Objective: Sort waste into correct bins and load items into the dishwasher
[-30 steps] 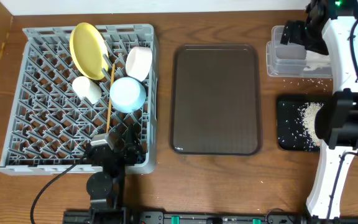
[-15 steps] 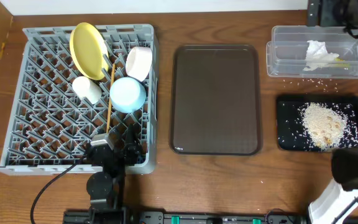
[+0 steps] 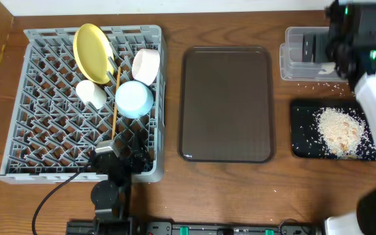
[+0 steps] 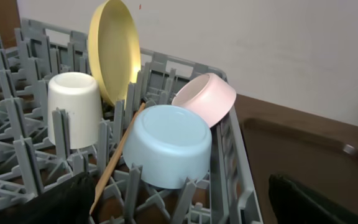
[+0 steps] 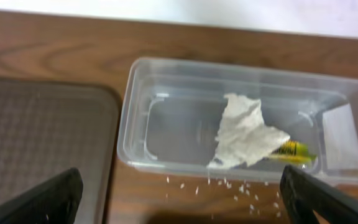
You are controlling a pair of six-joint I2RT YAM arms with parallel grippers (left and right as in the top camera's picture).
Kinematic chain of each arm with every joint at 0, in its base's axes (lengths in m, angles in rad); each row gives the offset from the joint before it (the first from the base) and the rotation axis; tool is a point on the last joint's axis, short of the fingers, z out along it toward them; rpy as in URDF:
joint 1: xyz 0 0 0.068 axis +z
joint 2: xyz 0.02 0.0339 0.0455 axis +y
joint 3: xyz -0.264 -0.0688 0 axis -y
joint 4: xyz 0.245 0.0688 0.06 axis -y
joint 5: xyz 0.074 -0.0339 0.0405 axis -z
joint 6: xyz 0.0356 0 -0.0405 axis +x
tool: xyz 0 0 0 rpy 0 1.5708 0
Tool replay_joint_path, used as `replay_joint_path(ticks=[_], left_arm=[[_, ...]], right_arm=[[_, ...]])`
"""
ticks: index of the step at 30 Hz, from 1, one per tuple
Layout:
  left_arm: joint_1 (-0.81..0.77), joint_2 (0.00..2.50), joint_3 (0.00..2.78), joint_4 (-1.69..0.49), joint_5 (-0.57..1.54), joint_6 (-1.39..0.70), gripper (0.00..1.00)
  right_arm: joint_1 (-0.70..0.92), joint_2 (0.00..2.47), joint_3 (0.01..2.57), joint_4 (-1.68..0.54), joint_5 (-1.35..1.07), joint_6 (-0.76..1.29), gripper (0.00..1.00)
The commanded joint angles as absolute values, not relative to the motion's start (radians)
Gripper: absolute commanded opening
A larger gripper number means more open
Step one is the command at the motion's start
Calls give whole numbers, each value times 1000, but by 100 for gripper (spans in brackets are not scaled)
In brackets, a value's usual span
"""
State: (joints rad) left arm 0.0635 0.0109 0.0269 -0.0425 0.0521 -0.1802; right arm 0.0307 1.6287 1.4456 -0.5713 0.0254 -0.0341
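The grey dishwasher rack [image 3: 44, 130] holds the yellow plate [image 3: 93, 52] on edge, the white cup [image 3: 91, 93], the light blue bowl [image 3: 134, 99], the pink bowl [image 3: 146, 65] and the chopsticks [image 3: 115, 104]. My left gripper [image 3: 126, 153] rests open at the rack's front edge, just short of the blue bowl [image 4: 166, 146] and holding nothing. The clear tub [image 5: 166, 81] contains the napkin [image 5: 244, 130] and the wrapper [image 5: 294, 151]. My right gripper [image 5: 179, 199] hovers open and empty over the tub. Rice [image 3: 339, 130] is piled in the black tray [image 3: 302, 127].
The dark brown serving tray [image 3: 226, 104] lies between the rack and the bins. Loose rice grains [image 5: 241, 186] are scattered on the wood between the tub and the black tray. A white wall stands behind the table.
The right arm swung off the tub toward the upper right edge, then came back over the tub's right part. Napkin and rice pile were uncovered meanwhile. The left arm stayed still.
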Motion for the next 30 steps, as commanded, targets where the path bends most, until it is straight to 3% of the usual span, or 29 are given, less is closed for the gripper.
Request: replay_joint_path(ticks=[1,13,21,30], left_arm=[[59,5,4,-68,36,-177,91],[59,5,4,-68,36,-177,90],[59,5,4,-68,36,-177,90],[59,5,4,-68,36,-177,90]], right_arm=[[39,1479,1263,-461,18,-43,99],[39,992,487,184,17,-89,99],[39,653,146,355,6,-138,99],[39,378,14,355,-62,-198,99]])
